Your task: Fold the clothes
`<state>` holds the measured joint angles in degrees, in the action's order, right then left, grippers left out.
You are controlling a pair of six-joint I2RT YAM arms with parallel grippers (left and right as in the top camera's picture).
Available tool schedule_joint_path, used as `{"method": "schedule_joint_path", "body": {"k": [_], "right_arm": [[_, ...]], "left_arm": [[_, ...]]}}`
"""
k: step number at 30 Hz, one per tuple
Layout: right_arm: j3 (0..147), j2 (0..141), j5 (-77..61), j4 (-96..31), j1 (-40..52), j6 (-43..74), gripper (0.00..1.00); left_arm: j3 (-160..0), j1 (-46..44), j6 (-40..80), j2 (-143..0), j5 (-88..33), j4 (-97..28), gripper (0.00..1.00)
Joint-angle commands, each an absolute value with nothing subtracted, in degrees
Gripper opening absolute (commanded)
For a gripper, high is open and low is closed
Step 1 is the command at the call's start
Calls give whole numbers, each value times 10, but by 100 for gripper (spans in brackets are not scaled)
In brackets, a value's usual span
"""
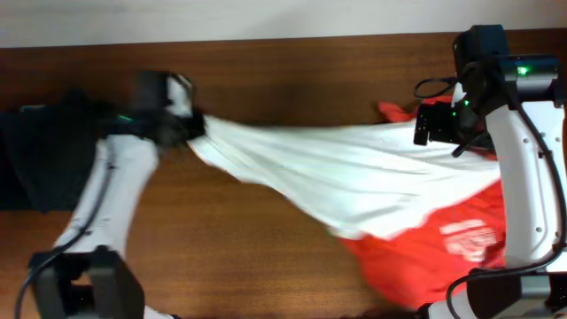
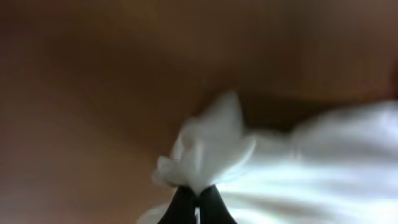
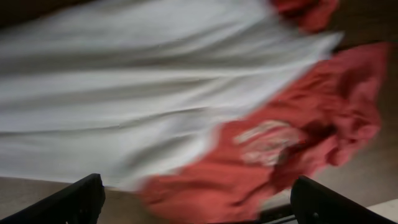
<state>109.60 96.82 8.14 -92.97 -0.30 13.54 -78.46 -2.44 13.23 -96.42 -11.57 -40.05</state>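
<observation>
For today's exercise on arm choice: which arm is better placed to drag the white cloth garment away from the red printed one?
Likely left. The left gripper is shut on a bunched end of the white cloth garment; the right gripper hangs open, holding nothing.

White garment [image 1: 354, 168], soft matt cloth, creased, red garment [image 1: 443, 252], matt cloth with a white printed patch, worktop [image 1: 221, 257], smooth brown wood grain, low sheen, right claw [image 3: 199, 205], matt black plastic

Possibly a lab: wooden table [image 1: 283, 71], white wall [image 1: 266, 18].
</observation>
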Motion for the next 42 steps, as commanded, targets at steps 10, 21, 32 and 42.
{"method": "schedule_joint_path", "body": {"k": [10,21,32,42], "right_arm": [[1100,971,97,-929,-13,138,99],[1100,971,97,-928,-13,138,99],[1099,971,97,-929,-13,138,99],[1077,971,97,-927,-13,138,98]], "left_arm": [[-835,-36,112,-1044,-200,-657,99],[-729,-244,334,-1098,-234,-566,93],[-672,-281,626,-1098,-283,-415,93],[-667,-242,474,-1063,-175,-487,0]]}}
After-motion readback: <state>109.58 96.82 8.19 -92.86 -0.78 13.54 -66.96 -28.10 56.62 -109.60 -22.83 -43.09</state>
